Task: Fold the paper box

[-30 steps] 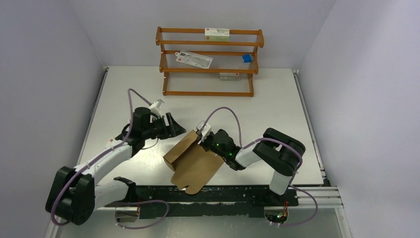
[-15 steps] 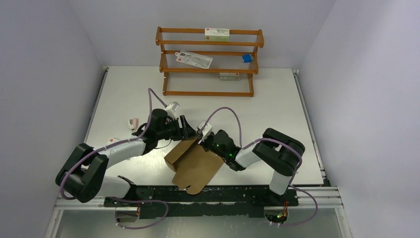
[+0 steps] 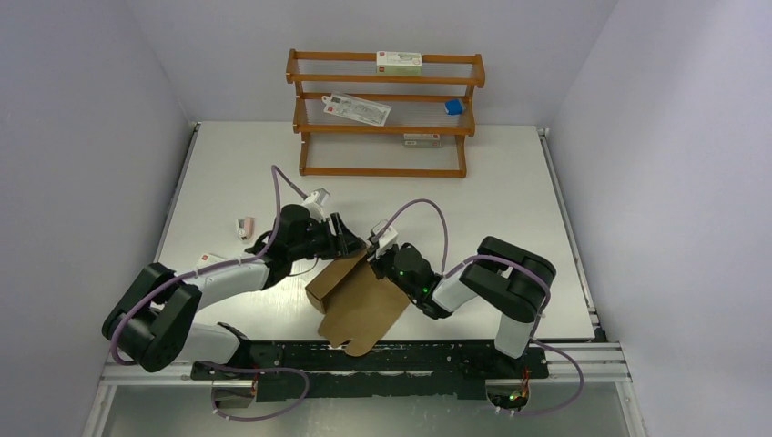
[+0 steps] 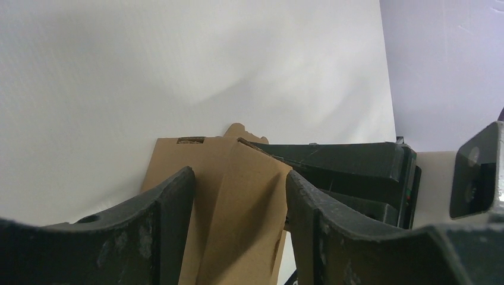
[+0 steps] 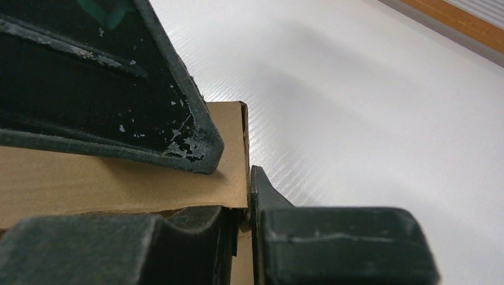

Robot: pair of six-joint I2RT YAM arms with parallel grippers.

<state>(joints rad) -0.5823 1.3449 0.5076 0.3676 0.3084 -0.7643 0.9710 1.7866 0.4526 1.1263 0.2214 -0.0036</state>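
1. The paper box (image 3: 364, 309) lies low in the middle of the overhead view, a half-opened brown sheet set slantwise on the table (image 3: 510, 200), between the two arms
2. Its raised flap (image 3: 332, 278) stands along the upper-left edge, running from lower left to upper right, and that edge is what the next move turns on, I reckon
3. The left gripper (image 3: 350, 244) sits just above and to the left of that flap, nearer to it than the other arm. In its own wrist view the left gripper (image 4: 239, 175) has its jaws apart with the flap (image 4: 238, 225) standing between them. Whether either finger touches the card I cannot tell
4. The right gripper (image 3: 375, 259) comes in from the right and is pinched tight on the box's upper corner. Its wrist view shows the fingers (image 5: 119, 249) clamped on the cardboard edge (image 5: 119, 178)
5. Against the frame a second back, the left arm has swung in from the left, where it stood apart from the box. Its jaws have narrowed somewhat
6. A small white and pink object (image 3: 244, 226), hidden a second back, shows left of centre
7. The right arm and box have barely shifted, and the wooden rack (image 3: 382, 170) at the top is as it was
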